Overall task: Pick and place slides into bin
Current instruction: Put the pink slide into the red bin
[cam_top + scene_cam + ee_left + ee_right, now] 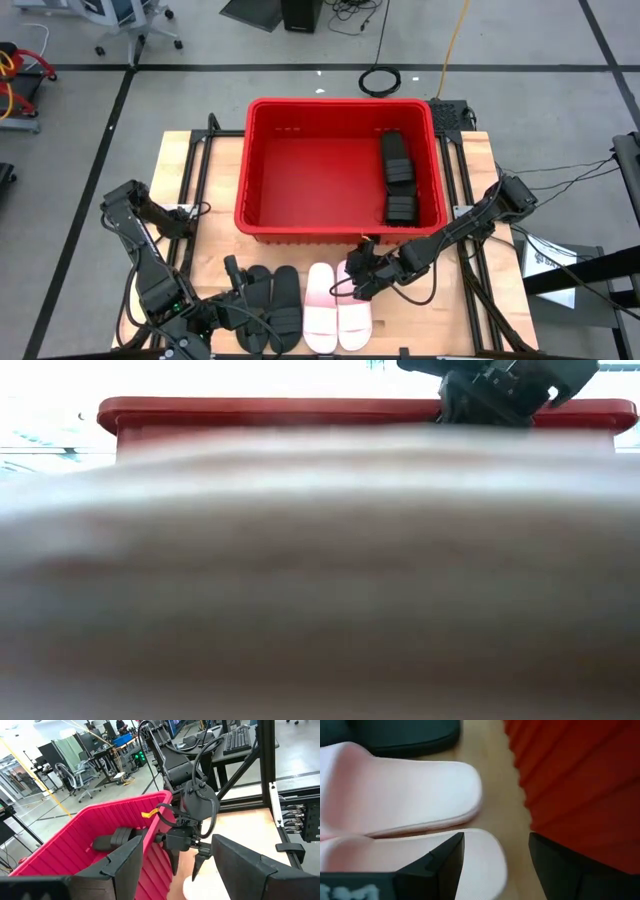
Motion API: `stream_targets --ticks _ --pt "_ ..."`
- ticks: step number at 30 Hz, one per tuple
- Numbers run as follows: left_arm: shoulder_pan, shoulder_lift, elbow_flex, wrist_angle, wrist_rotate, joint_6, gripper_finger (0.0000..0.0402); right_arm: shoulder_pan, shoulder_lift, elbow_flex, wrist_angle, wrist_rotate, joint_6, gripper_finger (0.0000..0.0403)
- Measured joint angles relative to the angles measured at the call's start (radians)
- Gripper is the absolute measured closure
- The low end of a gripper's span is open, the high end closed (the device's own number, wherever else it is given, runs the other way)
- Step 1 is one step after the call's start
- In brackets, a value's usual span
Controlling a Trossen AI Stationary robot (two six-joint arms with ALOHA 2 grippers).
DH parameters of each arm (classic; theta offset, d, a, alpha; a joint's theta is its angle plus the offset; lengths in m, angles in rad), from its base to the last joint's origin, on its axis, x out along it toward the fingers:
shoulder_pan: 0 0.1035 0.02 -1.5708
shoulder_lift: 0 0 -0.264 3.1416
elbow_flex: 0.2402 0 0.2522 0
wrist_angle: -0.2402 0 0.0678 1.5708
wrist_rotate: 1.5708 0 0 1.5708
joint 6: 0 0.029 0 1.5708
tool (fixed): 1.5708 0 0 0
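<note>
Slides first — two black ones (398, 178) lie end to end inside the bin (262, 160), along its right wall. Four more sit on the counter (180, 165) just in front of the bin's near wall: a black pair (274, 300) side by side, and a pale pink pair (336, 305) beside them, heels toward the bin.

Bin is red, ribbed, thick-rimmed, at the far middle of the counter.

Right hand (362, 283) hangs low between the bin's near wall and the outer pink slide, fingers spread, one tip over that slide's heel — nothing pinched.

Left hand (240, 282) sits in front of the bin at the black pair, fingers spread, gripping nothing.
</note>
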Motion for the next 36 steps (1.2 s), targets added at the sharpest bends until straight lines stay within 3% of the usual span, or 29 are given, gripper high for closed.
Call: stream_targets --ticks 8,23,36 --pt "0.0 0.0 0.0 0.0 0.0 0.0 0.016 -0.001 -0.002 0.0 0.095 -0.144 -0.025 0.019" --pt "0.0 0.0 0.0 0.0 0.0 0.0 0.016 0.057 -0.029 0.041 0.138 -0.168 -0.08 0.0191" --pt "0.0 0.0 0.0 0.0 0.0 0.0 0.016 0.204 -0.029 0.184 0.04 0.039 -0.135 0.019"
